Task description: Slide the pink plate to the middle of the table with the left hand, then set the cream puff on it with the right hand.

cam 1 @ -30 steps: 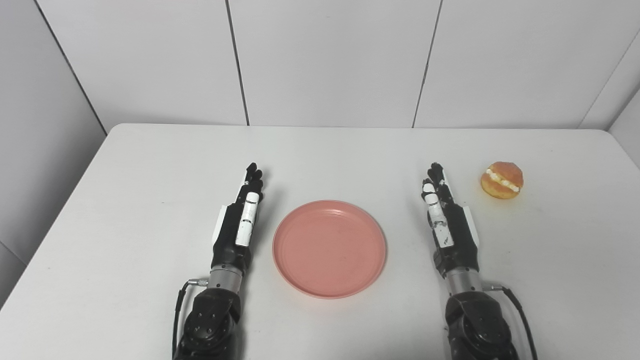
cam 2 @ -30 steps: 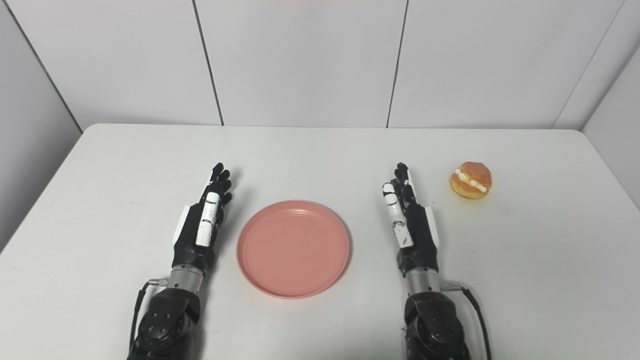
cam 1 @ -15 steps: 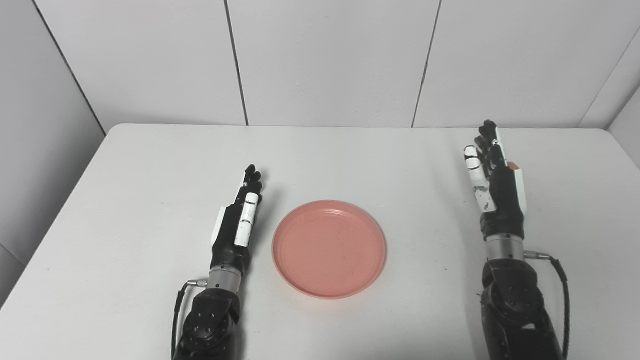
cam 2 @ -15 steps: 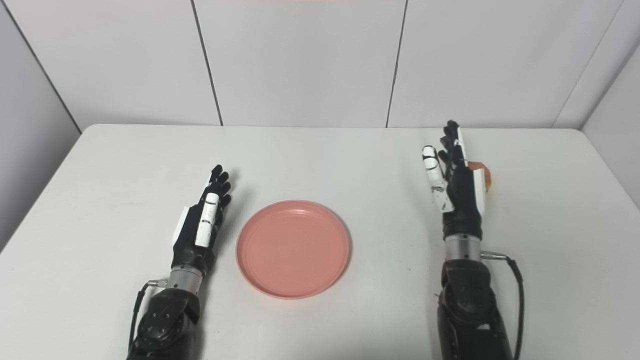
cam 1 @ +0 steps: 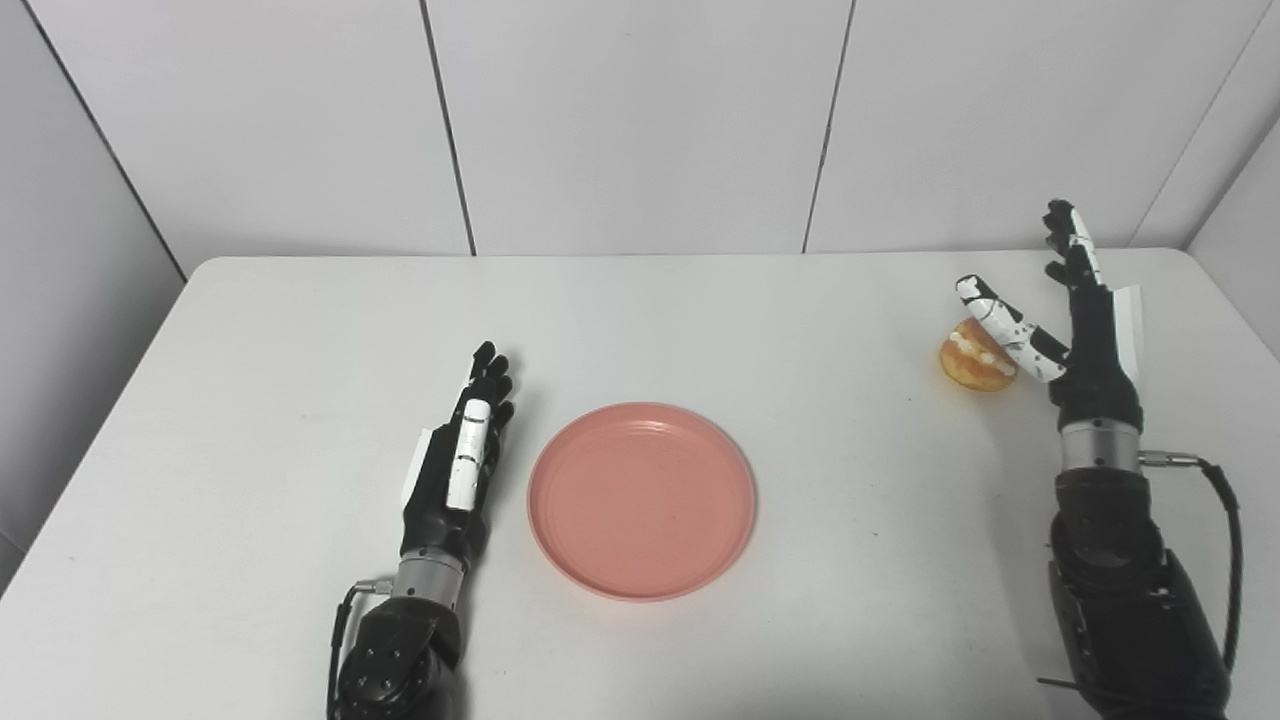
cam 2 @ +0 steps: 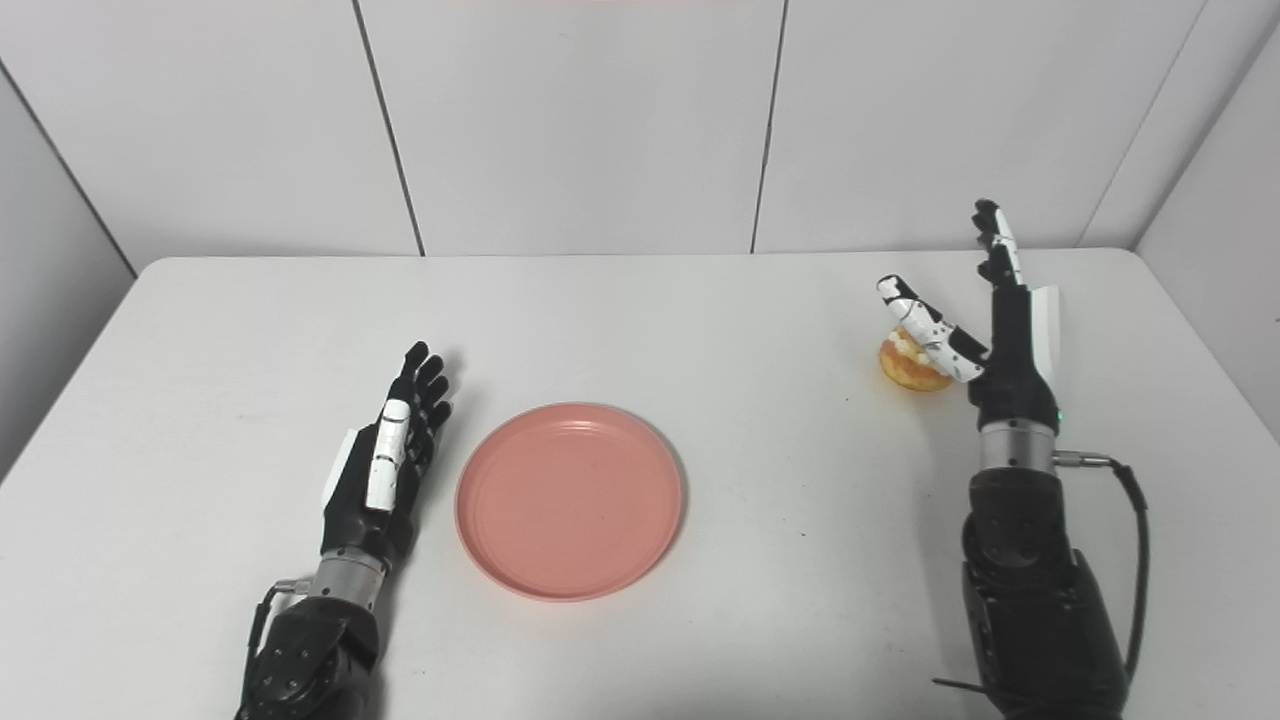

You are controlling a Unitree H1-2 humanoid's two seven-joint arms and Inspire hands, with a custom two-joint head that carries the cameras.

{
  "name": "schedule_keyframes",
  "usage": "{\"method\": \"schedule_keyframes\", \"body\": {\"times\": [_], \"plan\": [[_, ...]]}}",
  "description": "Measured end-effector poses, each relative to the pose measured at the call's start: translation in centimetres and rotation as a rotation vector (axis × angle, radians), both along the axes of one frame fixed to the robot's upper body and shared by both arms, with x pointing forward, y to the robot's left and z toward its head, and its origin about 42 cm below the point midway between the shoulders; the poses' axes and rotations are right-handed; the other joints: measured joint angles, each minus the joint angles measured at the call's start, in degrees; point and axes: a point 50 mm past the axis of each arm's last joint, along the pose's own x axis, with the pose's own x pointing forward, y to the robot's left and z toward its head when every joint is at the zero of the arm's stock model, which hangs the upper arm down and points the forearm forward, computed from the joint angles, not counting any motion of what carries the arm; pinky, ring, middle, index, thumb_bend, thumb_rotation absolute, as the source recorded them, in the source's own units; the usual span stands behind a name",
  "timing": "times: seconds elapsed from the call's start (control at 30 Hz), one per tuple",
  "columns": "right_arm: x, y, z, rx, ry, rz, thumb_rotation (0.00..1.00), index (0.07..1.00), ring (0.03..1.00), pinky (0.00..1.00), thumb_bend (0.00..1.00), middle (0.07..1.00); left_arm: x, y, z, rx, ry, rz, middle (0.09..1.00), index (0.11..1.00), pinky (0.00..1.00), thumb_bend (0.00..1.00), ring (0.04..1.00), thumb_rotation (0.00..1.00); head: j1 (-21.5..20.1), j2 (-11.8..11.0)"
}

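Now the pink plate (cam 1: 641, 500) sits near the middle of the white table (cam 1: 250, 400), just beside the flat, empty left hand (cam 1: 455, 475). Farther back, the right hand (cam 1: 1075, 335) is spread wide, holding nothing. The cream puff (cam 1: 972, 358) lies just left of it, under its thumb.

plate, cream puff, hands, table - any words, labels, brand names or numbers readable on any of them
None: no readable text in either view.
Pink plate: plain, no print.
Cream puff: no wrapper or label.
Left hand and right hand: white and black panels, with no legible marking.
Table: bare white, no sign.
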Motion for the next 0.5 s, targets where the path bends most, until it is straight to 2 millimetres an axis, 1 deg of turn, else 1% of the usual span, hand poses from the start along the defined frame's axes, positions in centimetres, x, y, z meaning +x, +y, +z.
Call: {"method": "schedule_keyframes", "body": {"times": [0.1,0.17,0.27,0.3,0.37,0.5], "plan": [[0.3,-0.5,0.0,-0.013,0.046,-0.049,0.41,0.922,0.898,0.82,0.7,0.922,-0.3,0.5,0.0,0.006,0.014,-0.027,1.0,1.0,1.0,0.57,1.0,1.0,-0.44,0.62],[0.8,-0.4,-0.2,-0.024,0.065,-0.069,0.4,0.921,0.893,0.82,0.72,0.919,-0.4,1.0,0.1,0.008,0.021,-0.051,1.0,1.0,1.0,0.56,1.0,1.0,-0.44,0.71],[1.4,-0.4,-0.6,-0.07,0.112,-0.089,0.38,0.918,0.886,0.8,0.77,0.921,-0.5,1.6,0.2,0.011,0.024,-0.06,1.0,1.0,1.0,0.54,1.0,1.0,-0.44,0.88],[1.5,-0.5,-0.7,-0.079,0.13,-0.1,0.37,0.917,0.888,0.8,0.78,0.924,-0.5,1.6,0.3,0.009,0.025,-0.061,1.0,1.0,1.0,0.54,1.0,1.0,-0.88,1.75],[1.8,-0.5,-0.7,-0.082,0.171,-0.115,0.35,0.913,0.903,0.8,0.81,0.934,-0.5,1.7,0.3,0.011,0.026,-0.059,1.0,1.0,1.0,0.55,1.0,1.0,-1.06,1.94],[2.3,-0.9,-1.0,-0.1,0.236,-0.124,0.32,0.908,0.895,0.78,0.83,0.93,-0.5,1.7,0.3,0.008,0.026,-0.061,1.0,1.0,1.0,0.54,1.0,1.0,-1.14,2.29]]}}
